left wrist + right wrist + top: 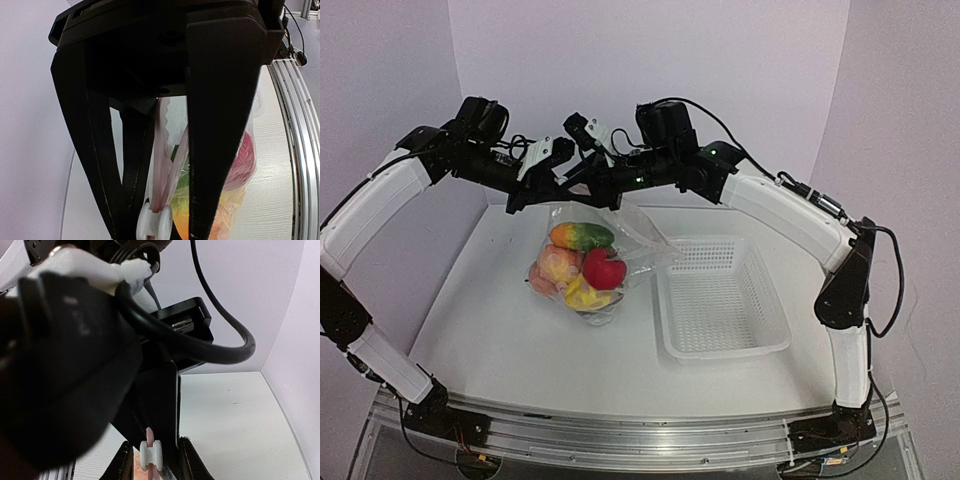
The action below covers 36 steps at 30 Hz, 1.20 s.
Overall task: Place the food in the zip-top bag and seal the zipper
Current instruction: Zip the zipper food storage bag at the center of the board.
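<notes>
The clear zip-top bag (638, 232) hangs by its top edge over the table, with the food (582, 268) bunched in its bottom: green mango, peach, red pomegranate, yellow pepper. My left gripper (538, 193) is shut on the bag's mouth edge. In the left wrist view (161, 235) the pinkish zipper (160, 165) runs between its fingers down to a white slider (154, 222), with food (241, 159) behind. My right gripper (604, 190) is beside it. In the right wrist view (152, 472) its jaws stand slightly apart on either side of the slider (151, 455).
An empty white mesh basket (720, 295) stands on the white table to the right of the bag. Pale walls close in the back and both sides. The two grippers are crowded together above the bag.
</notes>
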{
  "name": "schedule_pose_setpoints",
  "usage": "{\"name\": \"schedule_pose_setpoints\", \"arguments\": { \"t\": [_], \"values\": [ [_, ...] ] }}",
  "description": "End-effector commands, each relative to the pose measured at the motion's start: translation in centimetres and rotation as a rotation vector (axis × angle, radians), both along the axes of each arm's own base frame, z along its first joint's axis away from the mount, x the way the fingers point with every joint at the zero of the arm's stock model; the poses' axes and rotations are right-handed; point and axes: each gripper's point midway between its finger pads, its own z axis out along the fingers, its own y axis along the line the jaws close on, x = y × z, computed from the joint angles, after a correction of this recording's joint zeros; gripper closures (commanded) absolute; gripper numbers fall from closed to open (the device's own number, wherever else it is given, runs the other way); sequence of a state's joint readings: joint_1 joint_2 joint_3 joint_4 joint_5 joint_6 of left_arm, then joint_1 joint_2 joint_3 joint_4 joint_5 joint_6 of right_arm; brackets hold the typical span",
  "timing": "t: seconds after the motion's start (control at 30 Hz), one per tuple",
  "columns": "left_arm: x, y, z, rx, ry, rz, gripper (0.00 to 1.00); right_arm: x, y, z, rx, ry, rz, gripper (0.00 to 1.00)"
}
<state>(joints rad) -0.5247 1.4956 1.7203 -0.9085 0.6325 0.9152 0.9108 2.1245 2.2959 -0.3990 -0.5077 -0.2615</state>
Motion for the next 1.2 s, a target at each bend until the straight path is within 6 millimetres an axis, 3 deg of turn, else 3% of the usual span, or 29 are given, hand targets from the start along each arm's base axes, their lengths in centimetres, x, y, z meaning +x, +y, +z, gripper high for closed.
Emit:
{"name": "schedule_pose_setpoints", "arguments": {
  "t": [0.0,0.2,0.37,0.5,0.9,1.17],
  "values": [
    [-0.5,-0.5,2.3,-0.056,-0.059,-0.031,1.00,-1.2,-0.2,4.9,0.147,-0.047,0.033,0.74],
    [-0.7,-0.5,2.3,-0.055,-0.057,-0.033,1.00,-1.4,-0.8,5.6,0.173,-0.060,0.025,0.73],
    [-0.7,-0.5,2.3,-0.056,-0.055,-0.034,1.00,-1.3,-1.7,7.0,0.221,-0.064,0.016,0.64],
    [-0.6,-0.6,2.3,-0.061,-0.051,-0.033,1.00,-1.5,-1.8,7.5,0.238,-0.063,0.021,0.63],
    [-0.7,-0.5,2.8,-0.068,-0.056,-0.027,1.00,-0.6,-2.4,3.3,0.112,-0.048,-0.050,0.71],
    [-0.7,-0.6,2.6,-0.065,-0.053,-0.032,1.00,-0.3,-1.8,3.4,0.112,-0.042,-0.049,0.74]
  ]
}}
